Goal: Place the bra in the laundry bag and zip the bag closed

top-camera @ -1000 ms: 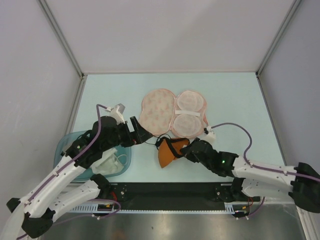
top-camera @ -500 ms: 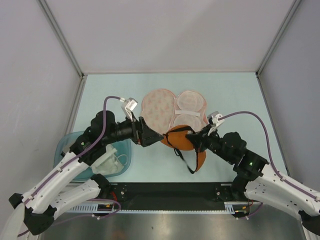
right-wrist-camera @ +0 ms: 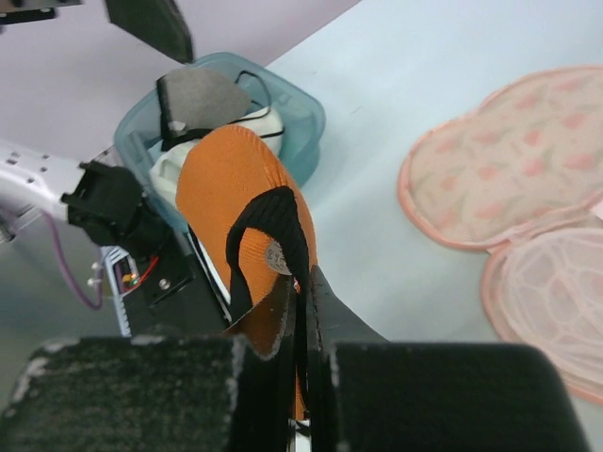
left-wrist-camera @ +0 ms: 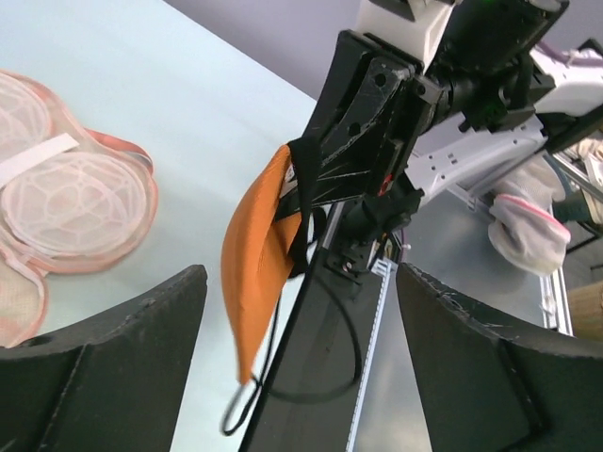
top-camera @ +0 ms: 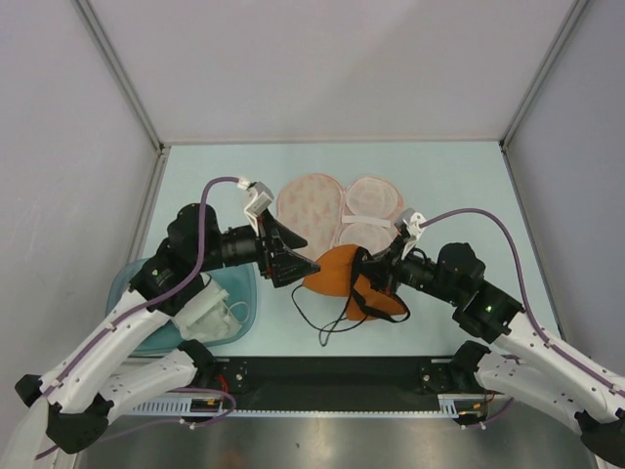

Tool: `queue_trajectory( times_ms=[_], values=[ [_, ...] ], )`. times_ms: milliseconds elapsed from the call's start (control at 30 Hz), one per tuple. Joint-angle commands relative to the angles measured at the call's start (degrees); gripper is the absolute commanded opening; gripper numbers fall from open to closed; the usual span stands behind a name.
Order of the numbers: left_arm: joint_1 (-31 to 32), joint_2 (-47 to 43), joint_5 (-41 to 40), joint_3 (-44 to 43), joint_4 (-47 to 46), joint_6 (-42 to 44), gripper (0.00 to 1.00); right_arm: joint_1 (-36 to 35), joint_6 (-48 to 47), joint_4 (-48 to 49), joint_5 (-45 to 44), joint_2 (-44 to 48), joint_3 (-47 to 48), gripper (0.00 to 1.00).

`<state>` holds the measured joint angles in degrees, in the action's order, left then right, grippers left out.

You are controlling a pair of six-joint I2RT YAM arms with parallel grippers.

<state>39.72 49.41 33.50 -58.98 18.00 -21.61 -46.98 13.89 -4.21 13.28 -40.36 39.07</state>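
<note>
Progress: early stage. The bra is not in the bag yet and the zip is untouched.
Bra (top-camera: 342, 276): hangs from my right fingers just in front of the bag. Its black straps trail down toward the tabletop (top-camera: 449, 186), and I cannot tell if they touch.
Right fingers (right-wrist-camera: 318, 303): pinched shut on the bra's black trim.
Left fingers (top-camera: 285, 258): spread wide, holding nothing, just left of the bra.
Bag (top-camera: 311, 210): lies open flat, printed half on the left and pale lining on the right, with nothing inside.
Tub (top-camera: 122, 283): on my left, holds a white garment (top-camera: 210, 311).
Remaining: lay the cups on the lining, tuck in the straps, fold the bag shut, run the zip round.
</note>
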Motion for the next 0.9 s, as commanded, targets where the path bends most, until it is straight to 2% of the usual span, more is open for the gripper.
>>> queue_trajectory(
  times_ms=[0,133,233,333,433,467,600,733,867],
  values=[
    [-0.2,2.0,4.8,-1.7,1.6,4.2,0.85,0.6,0.2,6.1,9.6,-0.4,1.2,0.00],
    [-0.2,3.9,6.4,-0.7,2.0,3.9,0.86,0.8,0.9,7.1,12.4,-1.0,0.5,0.00],
    [-0.1,4.6,4.4,0.2,2.5,3.8,0.86,0.9,1.1,7.1,11.9,-0.9,0.7,0.00],
    [-0.1,3.2,-1.1,0.9,2.0,2.2,0.88,1.9,2.8,8.1,8.9,-1.1,0.7,0.00],
    [-0.1,0.7,-8.9,1.8,-0.8,-0.4,0.89,4.3,5.7,12.0,9.8,-3.5,1.0,0.00],
    [-0.1,0.3,-13.0,1.4,-1.0,-1.6,0.90,5.3,6.5,13.0,9.7,-5.5,1.1,0.00],
    [-0.3,-0.5,-20.7,-0.4,-0.9,-3.6,0.91,7.5,7.9,16.0,7.8,-11.9,4.3,0.00],
    [-0.5,-1.2,-23.6,-1.0,-0.9,-5.1,0.92,11.8,10.6,20.5,8.3,-18.8,7.9,0.00],
    [-0.9,-1.2,-24.8,-1.0,-0.7,-5.2,0.93,16.3,13.1,25.7,12.3,-26.2,9.4,0.00]
  ],
)
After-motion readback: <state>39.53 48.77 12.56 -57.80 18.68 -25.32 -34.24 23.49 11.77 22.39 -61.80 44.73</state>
